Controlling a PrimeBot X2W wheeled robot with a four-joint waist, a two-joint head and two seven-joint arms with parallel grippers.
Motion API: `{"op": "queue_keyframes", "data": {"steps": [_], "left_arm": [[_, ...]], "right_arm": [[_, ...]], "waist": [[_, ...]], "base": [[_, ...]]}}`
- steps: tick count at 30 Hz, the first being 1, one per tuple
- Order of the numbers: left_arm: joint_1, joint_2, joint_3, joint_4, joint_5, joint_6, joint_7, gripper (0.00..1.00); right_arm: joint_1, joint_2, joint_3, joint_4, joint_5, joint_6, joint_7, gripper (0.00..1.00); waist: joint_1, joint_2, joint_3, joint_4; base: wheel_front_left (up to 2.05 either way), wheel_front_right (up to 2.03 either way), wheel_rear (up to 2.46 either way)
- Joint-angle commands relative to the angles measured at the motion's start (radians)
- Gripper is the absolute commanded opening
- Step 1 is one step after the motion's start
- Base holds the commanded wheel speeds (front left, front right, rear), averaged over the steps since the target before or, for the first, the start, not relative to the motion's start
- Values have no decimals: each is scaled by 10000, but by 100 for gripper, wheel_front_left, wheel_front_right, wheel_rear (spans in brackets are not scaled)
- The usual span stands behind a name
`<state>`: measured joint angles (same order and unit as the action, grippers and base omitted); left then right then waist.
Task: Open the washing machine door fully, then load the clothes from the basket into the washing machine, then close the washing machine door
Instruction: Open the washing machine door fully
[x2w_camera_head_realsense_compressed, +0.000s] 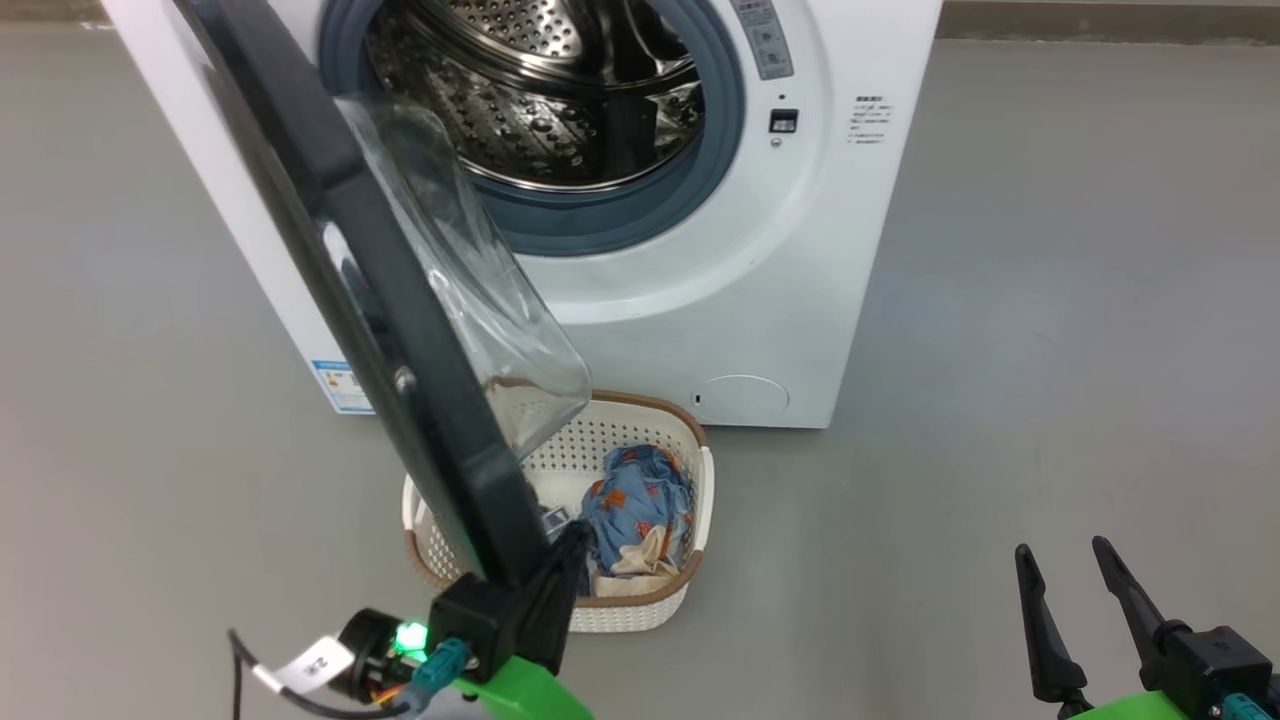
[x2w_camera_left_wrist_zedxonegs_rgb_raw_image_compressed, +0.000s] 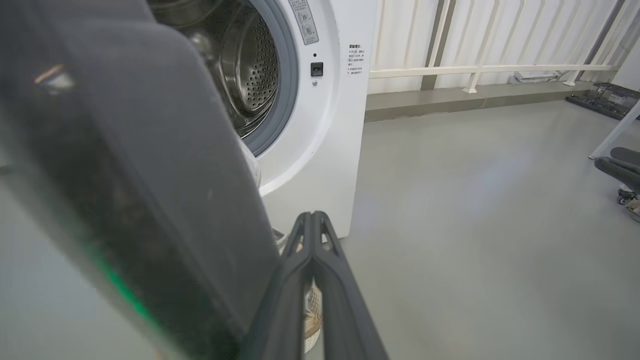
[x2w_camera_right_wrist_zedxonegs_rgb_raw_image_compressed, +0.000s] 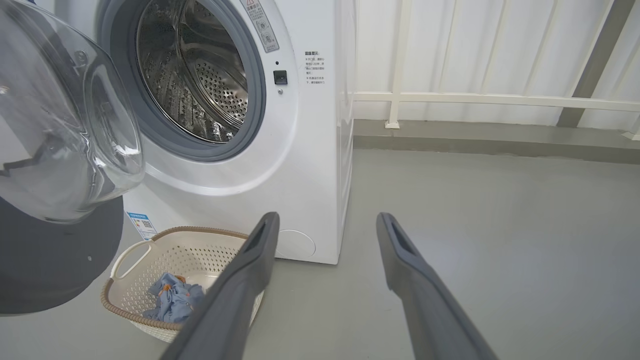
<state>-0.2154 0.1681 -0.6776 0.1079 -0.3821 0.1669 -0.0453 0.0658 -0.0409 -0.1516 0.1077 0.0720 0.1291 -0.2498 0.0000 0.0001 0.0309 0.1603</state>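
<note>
The right gripper (x2w_camera_head_realsense_compressed: 1060, 550) hovers, fingers apart. The left gripper (x2w_camera_head_realsense_compressed: 576, 540), fingers pressed together, sits at the free edge of the washing machine door (x2w_camera_head_realsense_compressed: 290, 130), swung out over the basket (x2w_camera_head_realsense_compressed: 655, 403) of clothes (x2w_camera_head_realsense_compressed: 640, 500) fronting the washing machine (x2w_camera_head_realsense_compressed: 760, 300). Stiff, glossy, likely slippery: push its black rim, not the glass.
</note>
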Motion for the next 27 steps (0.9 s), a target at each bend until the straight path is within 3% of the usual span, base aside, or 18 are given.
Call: {"op": "queue_keyframes", "data": {"steps": [1, 27], "left_arm": [[-292, 520, 778, -111, -113, 428, -13, 0], [722, 1415, 1078, -1953, 230, 1455, 57, 0]], "right_arm": [[-91, -93, 207, -231, 130, 16, -120, 100], [-133, -93, 88, -209, 87, 16, -120, 100]], "waist": [[0, -1, 8, 66], [0, -1, 109, 1868]], "base": [[0, 0, 0], [0, 0, 0]]}}
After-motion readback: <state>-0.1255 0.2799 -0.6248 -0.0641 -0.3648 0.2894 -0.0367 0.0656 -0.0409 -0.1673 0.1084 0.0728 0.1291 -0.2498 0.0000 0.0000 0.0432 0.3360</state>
